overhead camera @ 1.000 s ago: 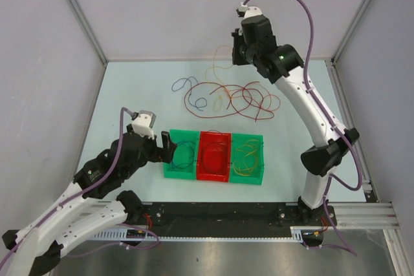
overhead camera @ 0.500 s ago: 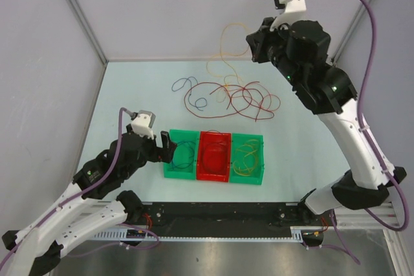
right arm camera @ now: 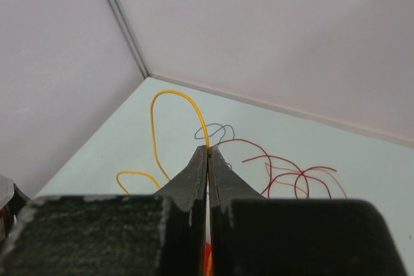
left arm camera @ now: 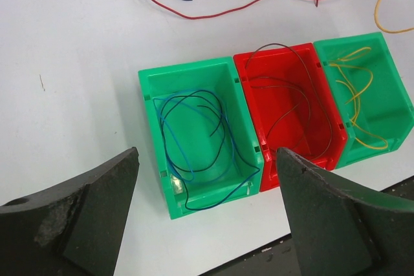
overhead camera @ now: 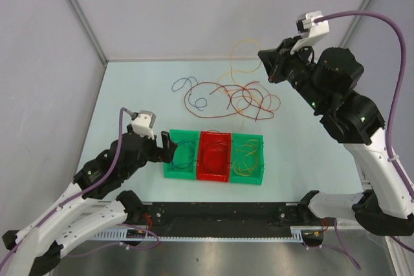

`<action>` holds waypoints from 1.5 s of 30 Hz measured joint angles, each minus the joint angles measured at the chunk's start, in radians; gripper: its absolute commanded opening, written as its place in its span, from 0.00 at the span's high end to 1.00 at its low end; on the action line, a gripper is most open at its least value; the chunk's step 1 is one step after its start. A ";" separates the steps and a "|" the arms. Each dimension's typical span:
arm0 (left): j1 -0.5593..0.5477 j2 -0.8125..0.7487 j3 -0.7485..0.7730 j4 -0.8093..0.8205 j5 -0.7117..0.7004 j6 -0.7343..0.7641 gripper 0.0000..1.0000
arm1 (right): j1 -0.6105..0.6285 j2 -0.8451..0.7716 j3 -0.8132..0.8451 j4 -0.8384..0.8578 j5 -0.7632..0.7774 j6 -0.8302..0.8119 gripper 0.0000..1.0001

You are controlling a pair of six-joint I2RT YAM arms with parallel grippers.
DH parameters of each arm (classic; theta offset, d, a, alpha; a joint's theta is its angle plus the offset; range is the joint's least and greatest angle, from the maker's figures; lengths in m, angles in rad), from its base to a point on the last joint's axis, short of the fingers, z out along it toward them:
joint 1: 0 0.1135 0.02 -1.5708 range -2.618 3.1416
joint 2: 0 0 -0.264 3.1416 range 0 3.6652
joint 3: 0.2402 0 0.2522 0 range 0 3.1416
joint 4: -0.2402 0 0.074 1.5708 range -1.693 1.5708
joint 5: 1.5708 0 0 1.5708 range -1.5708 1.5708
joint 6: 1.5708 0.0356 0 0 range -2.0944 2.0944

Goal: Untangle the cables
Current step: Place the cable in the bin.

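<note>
A tangle of red cables [overhead camera: 236, 98] lies on the table behind the bins, with a blue cable [overhead camera: 186, 85] at its left. My right gripper [overhead camera: 263, 57] is raised above the table's back right. It is shut on a yellow cable [overhead camera: 234, 53] that hangs in a loop down to the tangle. In the right wrist view the closed gripper [right arm camera: 207, 151] pinches the yellow cable [right arm camera: 169, 94], with the red cables [right arm camera: 294, 172] below. My left gripper [overhead camera: 167, 148] is open and empty beside the left green bin [overhead camera: 173, 171]; the left wrist view shows its wide-apart fingers [left arm camera: 77, 214].
Three bins stand in a row near the front: a green bin [left arm camera: 150, 95] with blue cables, a red bin [left arm camera: 244, 63] with thin dark cables, and a green bin [left arm camera: 396, 72] with yellow cables. Grey walls enclose the table on three sides.
My right arm has swung to the right and up with the yellow cable, drawing its loop out of the tangle. The left arm has not moved.
</note>
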 measured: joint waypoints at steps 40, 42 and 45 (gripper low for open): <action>0.000 0.049 0.000 0.002 0.011 0.000 0.10 | 0.010 -0.397 -0.353 -0.151 0.031 0.021 1.00; 0.000 0.051 0.000 0.002 0.010 0.000 0.10 | 0.010 -0.408 -0.353 -0.155 0.033 0.021 1.00; 0.000 0.051 0.000 0.002 0.010 0.000 0.10 | 0.010 -0.412 -0.356 -0.158 0.033 0.021 1.00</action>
